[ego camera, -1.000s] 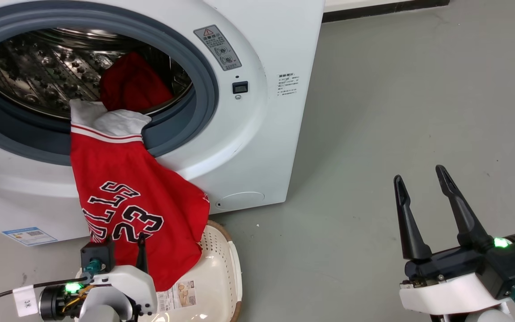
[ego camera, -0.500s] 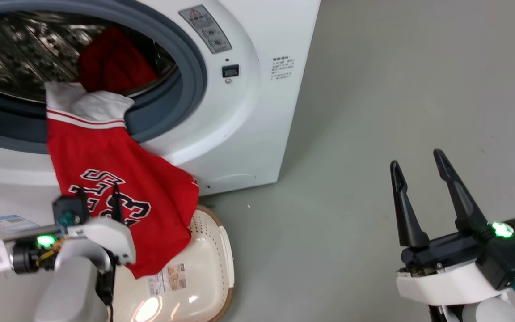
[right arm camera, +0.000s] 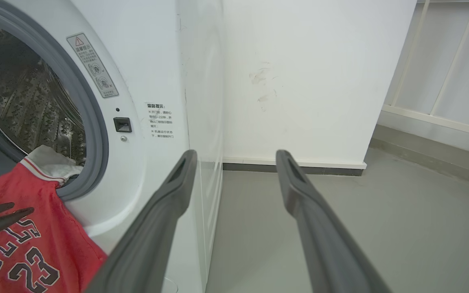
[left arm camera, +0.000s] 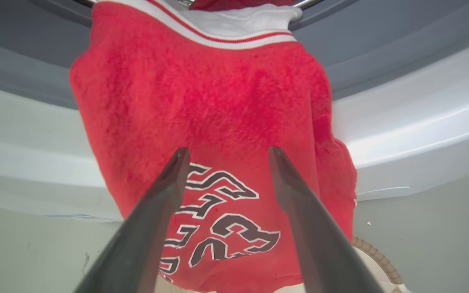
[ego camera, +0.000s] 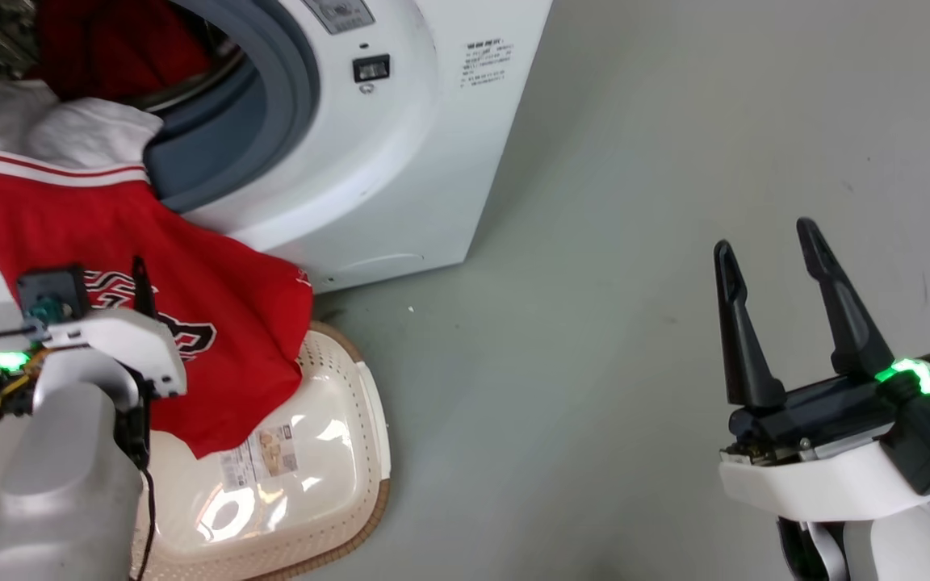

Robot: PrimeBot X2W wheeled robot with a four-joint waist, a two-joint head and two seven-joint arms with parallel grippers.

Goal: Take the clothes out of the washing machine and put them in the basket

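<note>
1. Head view, writing first: the jersey carries dark, white-edged lettering. My own left arm covers most of it here, but in the right wrist view the number "23" reads plainly, with part of a word above it.
2. The washing machine wears a grey warning sticker with a red triangle beside the porthole, and a block of small print further along its front that is too fine to read. The basket shows a paper label, also illegible.
3. Edges: the jersey hangs out over the grey gasket lip, white panel and striped trim at the top and red body down the machine's front. Its hem reaches over the basket's far end, and whether it touches I cannot tell.
4. The basket sits on the grey floor, just beside the machine's lower front.
5. Open room: bare floor lies wide to my right of the machine, up to a white wall.
6. Count: two red garments — the jersey and a plain one inside the drum — plus one basket and one machine.
7. My left gripper is spread, its fingers framing the jersey's lettering, with nothing pinched.
8. My right gripper is spread too, empty over bare floor and well apart from the clothes.
</note>
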